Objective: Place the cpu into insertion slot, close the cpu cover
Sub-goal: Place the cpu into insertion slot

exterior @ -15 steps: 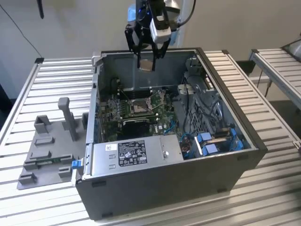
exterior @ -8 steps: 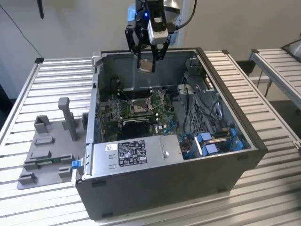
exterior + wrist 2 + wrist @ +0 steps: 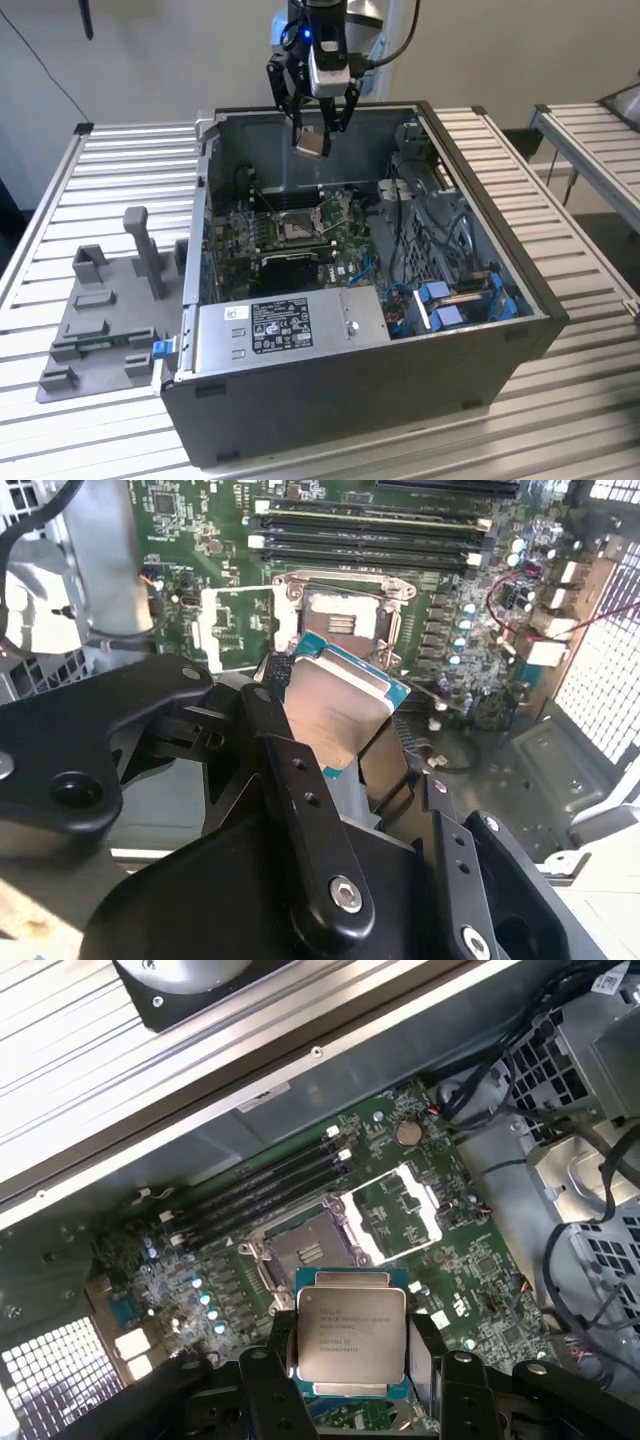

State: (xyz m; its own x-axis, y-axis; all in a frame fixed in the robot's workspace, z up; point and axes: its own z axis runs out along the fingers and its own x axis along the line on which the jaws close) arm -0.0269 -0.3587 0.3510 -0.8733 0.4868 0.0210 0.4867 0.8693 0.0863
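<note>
Computer case (image 3: 330,395): open-topped, on the slatted metal table (image 3: 560,200); the green circuit board (image 3: 345,250) lies on its floor, towards the exterior view's left.
Grey metal box (image 3: 290,325): inside the case at the near wall, just in front of the board.
Gripper (image 3: 311,140): hangs above the far rim of the case, well clear of the board; jaws closed part-way on opposite edges of the cpu, nothing else held.
Insertion slot (image 3: 300,1250): bare and dark-centred, beside the long black memory slots (image 3: 265,1185).
Cpu cover (image 3: 400,1210): swung open, lying flat on the board just beside the slot.
Cpu (image 3: 352,1345): held in the jaws, metal face showing in both wrist views, tilted in the exterior view.
Step in hand: carrying the cpu to the slot; not yet seated, cover not yet shut.
Next move calls for: a level chip, squared to the socket rim, lowered gently without force.
</note>
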